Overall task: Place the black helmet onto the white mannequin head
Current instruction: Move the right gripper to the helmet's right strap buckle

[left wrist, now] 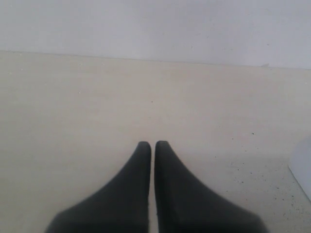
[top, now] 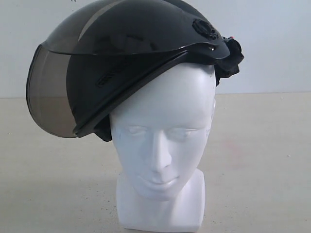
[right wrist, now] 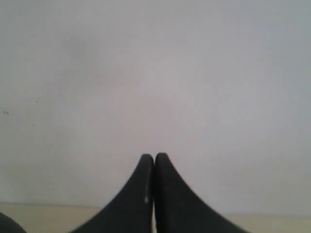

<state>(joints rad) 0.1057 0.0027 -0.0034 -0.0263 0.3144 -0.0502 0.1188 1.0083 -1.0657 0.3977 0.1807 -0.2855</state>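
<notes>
Pincers both closed, empty: left pincer (left wrist: 152,145) over surface (left wrist: 73,121), right pincer (right wrist: 154,158) facing wall (right wrist: 146,73). Only exterior view shows black helmet (top: 131,29) sitting tilted on white mannequin head (top: 160,121).

Glossy black helmet (top: 141,29) with smooth tinted visor (top: 48,92); matt white mannequin head (top: 163,141).

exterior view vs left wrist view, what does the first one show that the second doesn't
Only the exterior view: the black helmet sitting tilted on the white mannequin head, its visor hanging off to one side. Only the left wrist view: the left hand, shut and empty. Both: the beige table and the pale wall behind it.
</notes>
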